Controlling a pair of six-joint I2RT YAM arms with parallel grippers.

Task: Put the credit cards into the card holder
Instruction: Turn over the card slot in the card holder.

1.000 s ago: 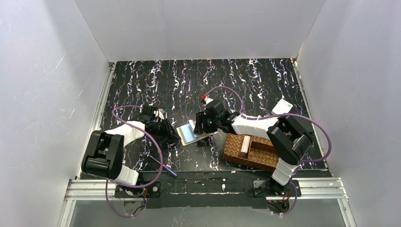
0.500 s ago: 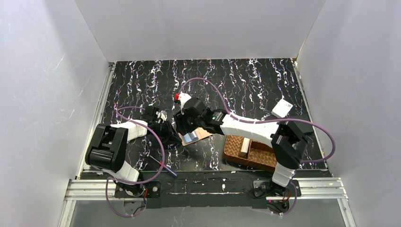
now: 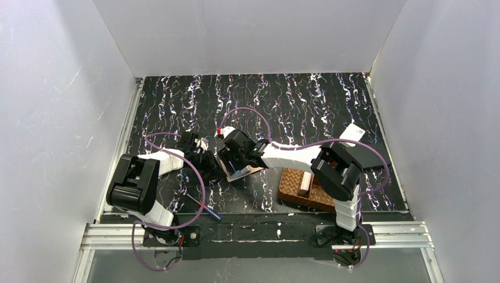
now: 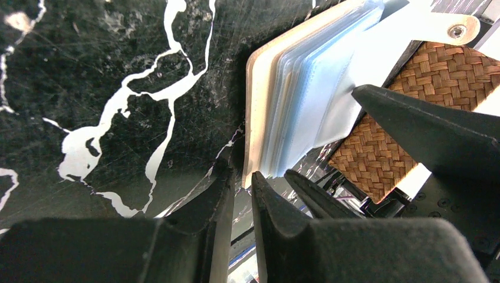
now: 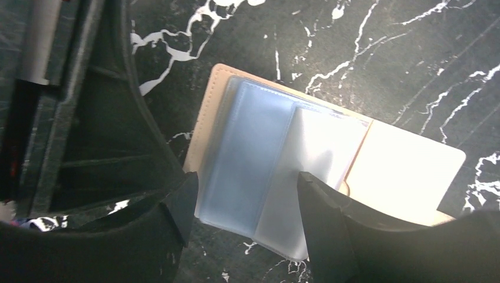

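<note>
- While both arms meet left of centre on the black marbled tabletop, top view: flat open card holder, tan lining, lies under right gripper; left gripper at its left edge.
- Same view: white rectangular credit card near right edge; brown woven basket by front edge; blue-and-red-handled screwdriver front left.
- Left wrist: left gripper jaws nearly closed, thin slit; card holder corner meets slit, pinched or not, cannot tell.
- Right wrist: right gripper jaws wide apart, straddling clear plastic sleeves, clamping nothing; card holder flat on tabletop.
</note>
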